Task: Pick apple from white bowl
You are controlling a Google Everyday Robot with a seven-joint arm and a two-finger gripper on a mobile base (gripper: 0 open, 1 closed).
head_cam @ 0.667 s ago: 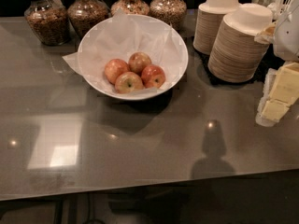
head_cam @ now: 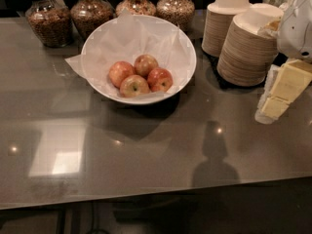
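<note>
The white bowl (head_cam: 183, 45) is wide, round and lined with crinkled white paper. It stands on the grey table at the back centre. Several red-yellow apples (head_cam: 146, 65) lie together in its middle. My gripper (head_cam: 274, 106), with cream-yellow parts under a white arm housing (head_cam: 297, 30), hangs at the right edge of the view. It is well to the right of the bowl, high above the table, and holds nothing that I can see.
Two stacks of small beige disposable bowls (head_cam: 246, 48) stand between the white bowl and the gripper. Several glass jars of grains (head_cam: 46, 21) line the back edge. The glossy grey table (head_cam: 146, 155) stretches to the front edge.
The gripper has edged slightly to the left. The bowl and apples have not moved.
</note>
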